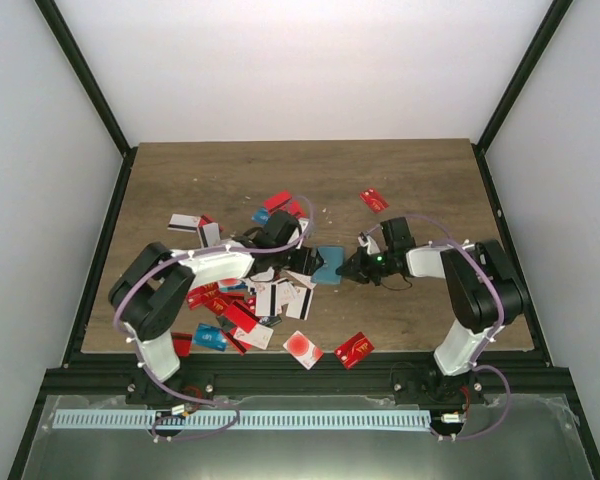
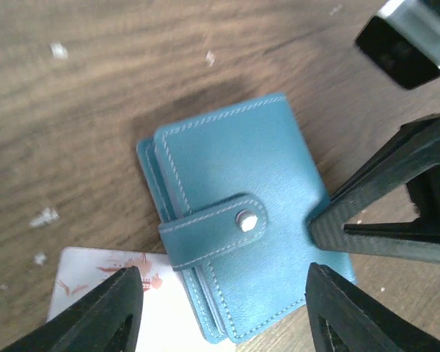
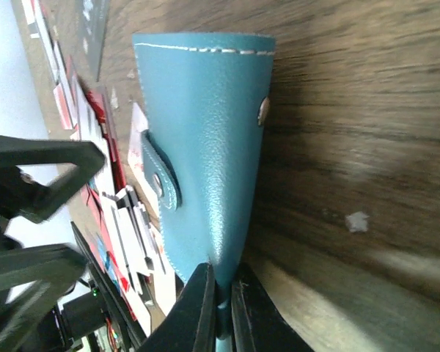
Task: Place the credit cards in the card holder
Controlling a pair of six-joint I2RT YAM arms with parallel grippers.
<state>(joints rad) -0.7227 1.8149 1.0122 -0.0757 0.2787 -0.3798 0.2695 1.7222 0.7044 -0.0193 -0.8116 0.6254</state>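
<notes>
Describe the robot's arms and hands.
The left arm and right arm pair bulky black joints with white link shells, and a lilac cable loops along each. A small green light glows by the right wrist. The left hand and right hand are black, with tapered fingers.

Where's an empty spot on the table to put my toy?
The far strip of table along the back wall is bare, and so is the far right corner beyond the lone red card. It's crowded on the left and in the middle: the card pile and card holder.
</notes>
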